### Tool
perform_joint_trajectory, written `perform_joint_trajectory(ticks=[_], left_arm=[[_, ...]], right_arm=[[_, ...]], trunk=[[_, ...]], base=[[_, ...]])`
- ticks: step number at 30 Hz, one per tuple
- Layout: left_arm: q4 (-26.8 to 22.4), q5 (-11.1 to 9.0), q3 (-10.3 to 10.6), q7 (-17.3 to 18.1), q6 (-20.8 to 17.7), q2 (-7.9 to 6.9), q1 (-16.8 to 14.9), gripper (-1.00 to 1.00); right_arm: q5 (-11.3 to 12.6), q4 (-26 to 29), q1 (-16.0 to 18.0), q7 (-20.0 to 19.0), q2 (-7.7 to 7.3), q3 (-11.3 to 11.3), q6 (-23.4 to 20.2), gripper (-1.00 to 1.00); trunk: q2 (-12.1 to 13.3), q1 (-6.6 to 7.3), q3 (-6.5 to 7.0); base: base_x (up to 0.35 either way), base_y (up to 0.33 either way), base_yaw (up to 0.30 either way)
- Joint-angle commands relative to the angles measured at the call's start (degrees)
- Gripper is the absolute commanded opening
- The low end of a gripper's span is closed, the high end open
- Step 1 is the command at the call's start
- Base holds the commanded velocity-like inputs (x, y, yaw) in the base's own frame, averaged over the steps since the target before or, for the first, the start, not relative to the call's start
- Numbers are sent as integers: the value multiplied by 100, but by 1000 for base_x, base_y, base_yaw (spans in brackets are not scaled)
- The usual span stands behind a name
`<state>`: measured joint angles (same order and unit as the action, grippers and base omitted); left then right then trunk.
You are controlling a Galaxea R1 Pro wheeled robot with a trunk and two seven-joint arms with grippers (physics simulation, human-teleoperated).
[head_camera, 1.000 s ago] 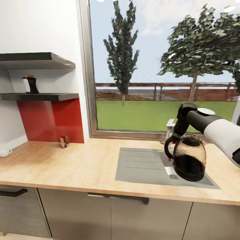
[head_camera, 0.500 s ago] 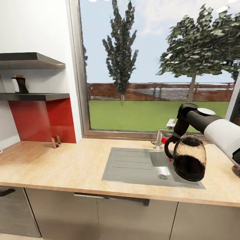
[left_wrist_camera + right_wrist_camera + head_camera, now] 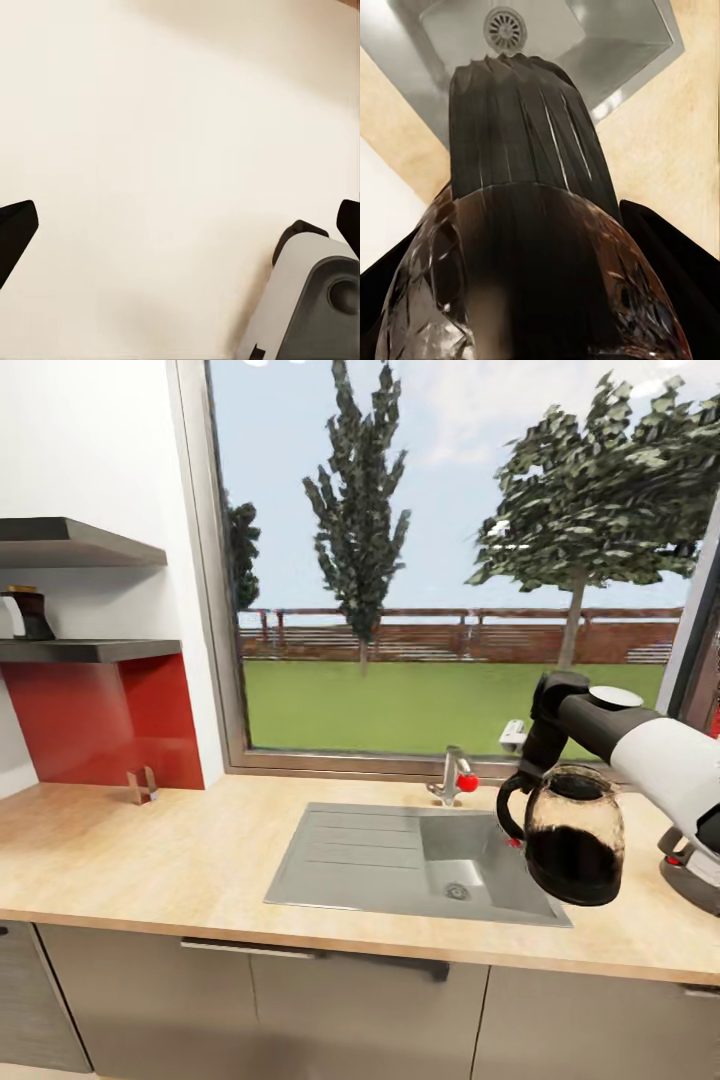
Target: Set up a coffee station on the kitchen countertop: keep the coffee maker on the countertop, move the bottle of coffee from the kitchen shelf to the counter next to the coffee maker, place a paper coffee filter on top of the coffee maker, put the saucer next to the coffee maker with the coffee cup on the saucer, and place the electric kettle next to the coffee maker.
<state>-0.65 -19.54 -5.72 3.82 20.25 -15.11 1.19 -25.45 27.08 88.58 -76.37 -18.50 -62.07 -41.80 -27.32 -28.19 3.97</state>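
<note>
Head view: right gripper [image 3: 543, 752] closed on the handle of the dark glass electric kettle [image 3: 572, 843], at the frame's lower right, above the steel sink [image 3: 340, 855].
Transport step; next, set it down beside the coffee maker. Left gripper's fingertips [image 3: 15, 232] spread wide, empty.

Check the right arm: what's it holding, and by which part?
The right pincer holds the glass kettle by its black handle, hanging above the sink. The left pincer's fingers are spread wide apart with nothing between them.
</note>
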Motion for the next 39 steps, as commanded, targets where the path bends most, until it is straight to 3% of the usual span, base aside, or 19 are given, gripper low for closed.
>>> perform_joint_trajectory(ticks=[1,21,39], left_arm=[[-6,-22,-43,40,4,1,4,100],[-6,-23,-48,40,10,33,4,100],[-6,-22,-52,40,25,34,4,100]], right_arm=[[-22,15,1,-27,-5,-37,-40,-100],[-12,-1,1,-31,23,-86,-39,-100],[-12,-9,1,-31,-1,-79,-31,-100]], trunk=[[-2,-1,0],[-2,-1,0],[-2,-1,0]], base=[[0,-292,0],[125,-231,0],[-83,-75,0]])
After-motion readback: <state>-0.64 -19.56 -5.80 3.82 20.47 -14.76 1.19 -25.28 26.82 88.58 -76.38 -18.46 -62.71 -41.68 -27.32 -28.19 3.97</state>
